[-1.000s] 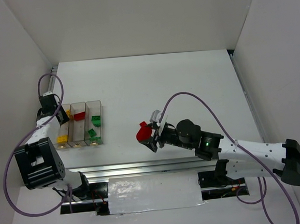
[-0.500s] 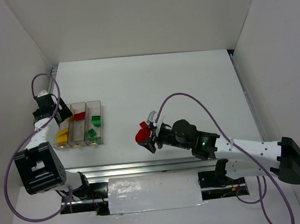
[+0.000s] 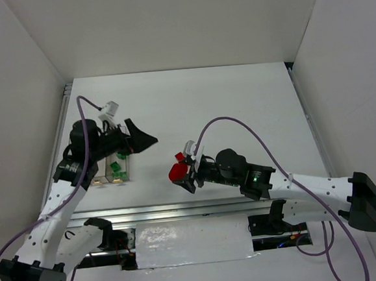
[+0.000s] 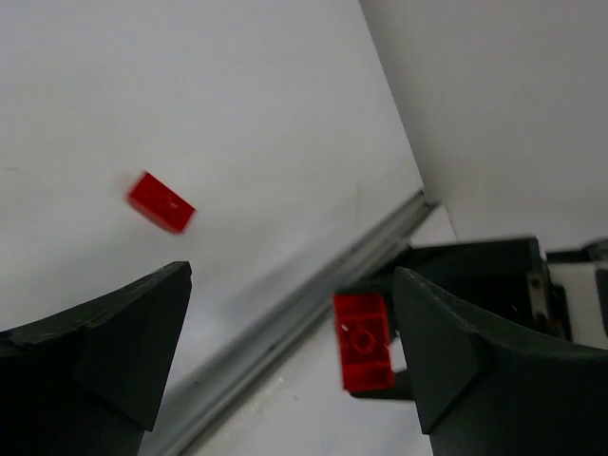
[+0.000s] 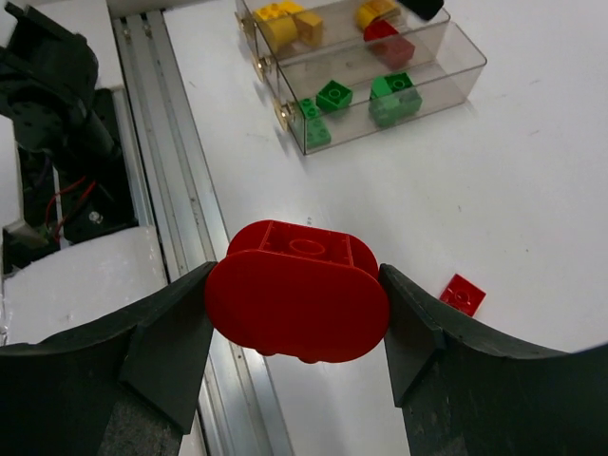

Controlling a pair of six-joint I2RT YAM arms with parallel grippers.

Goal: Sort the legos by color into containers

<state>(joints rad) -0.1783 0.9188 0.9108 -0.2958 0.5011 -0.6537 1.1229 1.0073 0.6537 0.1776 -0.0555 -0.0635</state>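
While your right arm (image 3: 296, 187) reaches left, well above the table (image 3: 237, 104), the right claw (image 5: 296, 294) squeezes a round red lego (image 5: 296, 285) between both fingers (image 5: 171, 332). Your left arm (image 3: 65, 189) bends above the containers (image 5: 427, 100), the left claw (image 4: 290, 285) spread wide, holding nothing. Yellow, red and green legos (image 5: 332, 95) sit in those bins. One small red lego (image 5: 463, 294) lies loose on the table.

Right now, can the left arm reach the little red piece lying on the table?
Probably yes. The left pincer is open, and the little red piece lies in the open ahead of it. The right pincer, holding a red lego, is close by.
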